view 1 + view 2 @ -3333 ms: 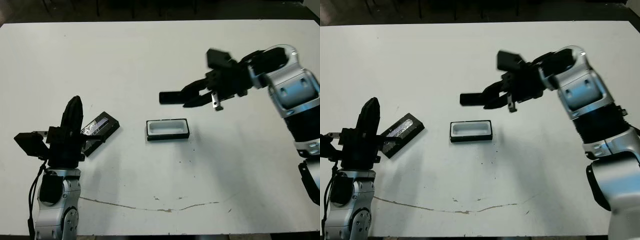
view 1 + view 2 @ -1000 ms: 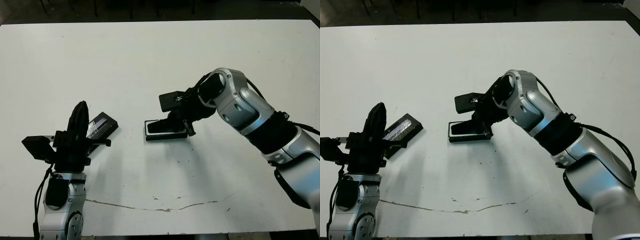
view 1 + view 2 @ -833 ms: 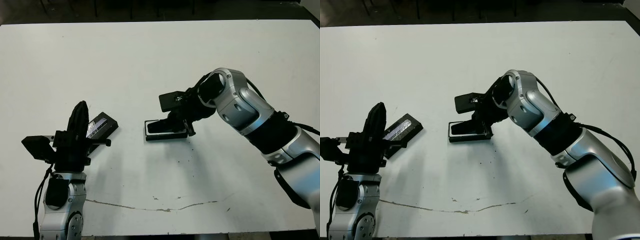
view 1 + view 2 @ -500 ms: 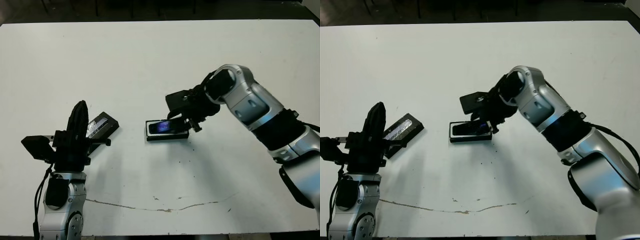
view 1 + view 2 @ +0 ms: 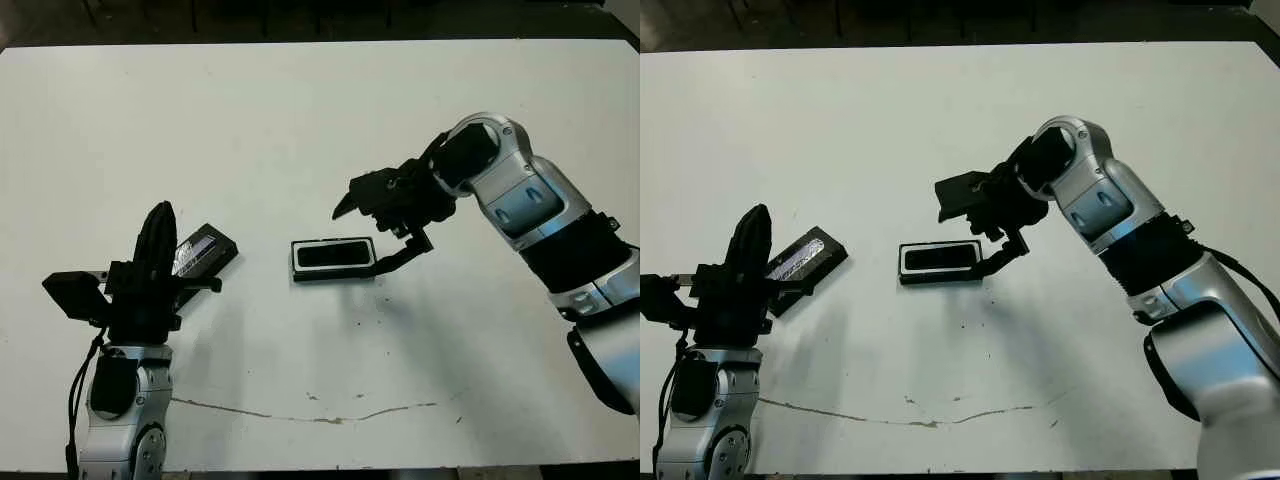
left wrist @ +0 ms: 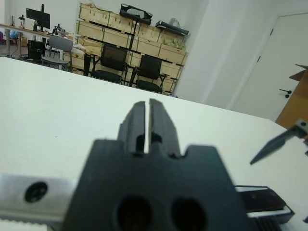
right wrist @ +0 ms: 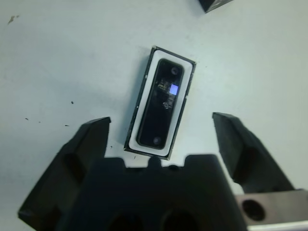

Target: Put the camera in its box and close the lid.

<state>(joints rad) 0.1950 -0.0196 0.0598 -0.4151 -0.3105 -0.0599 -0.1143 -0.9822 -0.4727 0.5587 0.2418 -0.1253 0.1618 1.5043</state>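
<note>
The camera (image 7: 162,103) lies flat inside the box (image 5: 334,258), with the white lining showing all around it. The box sits on the white table (image 5: 300,120). My right gripper (image 5: 385,225) hangs just beside the box, on its right and a bit above it, with its fingers spread wide and holding nothing. The lid (image 5: 201,251) lies on the table to the left of the box, well apart from it. My left gripper (image 6: 147,120) is right by the lid, fingers pressed together and empty.

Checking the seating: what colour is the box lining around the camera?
White, a thin border around the black camera inside the box; clearest in the right wrist view.
</note>
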